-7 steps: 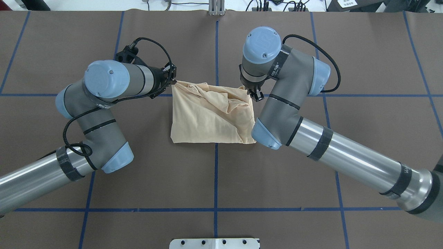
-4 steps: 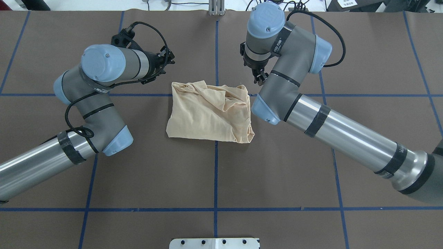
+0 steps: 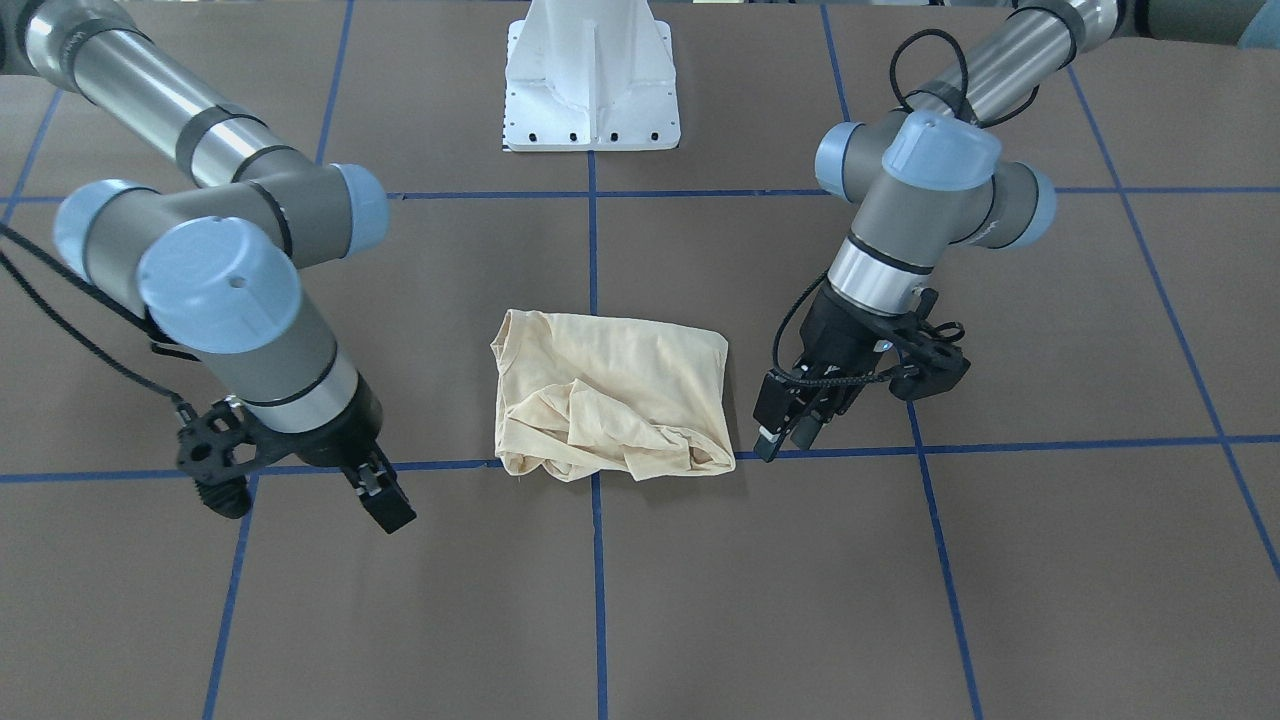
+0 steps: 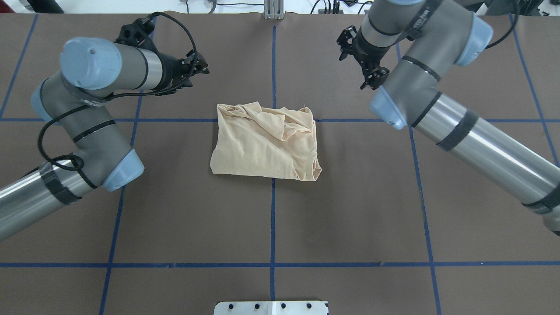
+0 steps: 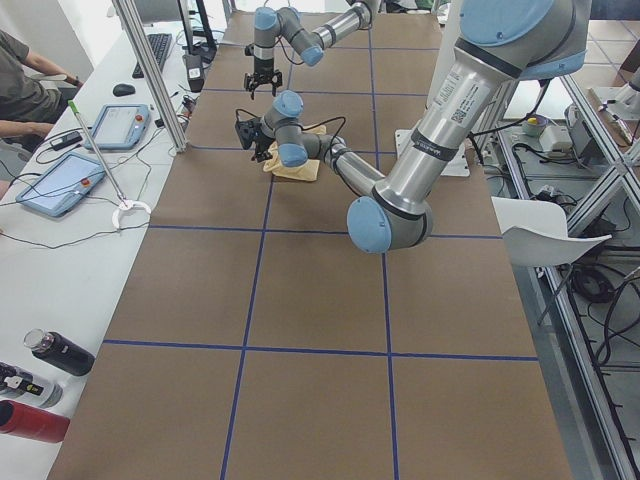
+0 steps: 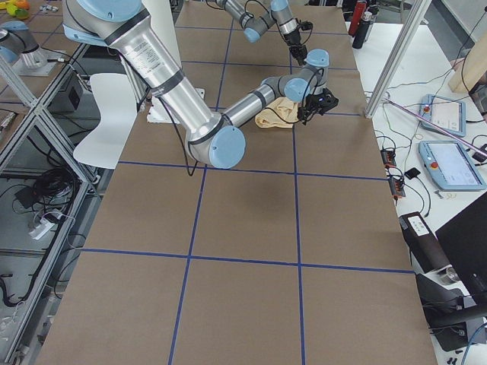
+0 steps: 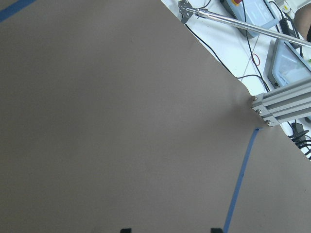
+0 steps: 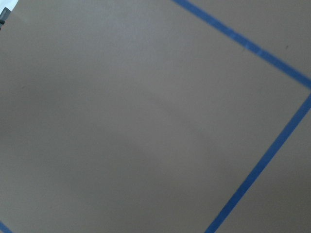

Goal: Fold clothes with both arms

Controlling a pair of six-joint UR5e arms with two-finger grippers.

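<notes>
The left claw (image 3: 785,435) is held wide and empty; in the left wrist view its two fingertips (image 7: 126,230) are seen far apart at the bottom edge, with only bare table (image 7: 121,121) below them. It is raised off the table and pointed downward, near the shirt's far left corner but not touching it. The right claw (image 3: 385,500) is also held clear of the cloth and nothing is gripped in it; its fingers seem to be parted in the overhead view, though the gap is poorly shown. It is placed off the shirt's far right side, farther from the cloth than the left one.

The shirt (image 4: 267,142) is laid in the middle of the table, folded into a rough rectangle across the central blue tape line (image 4: 272,227). Its far edge is set close along a cross line of tape (image 4: 350,120). The cloth is bunched into loose folds along that far edge, while the near part is spread smooth. A folded edge is seen at the near right corner. No print is shown on the upper face.

Both arms are bent at the elbow to either side of the shirt. The white base (image 3: 590,80) is seen at the table's robot-side edge.
</notes>
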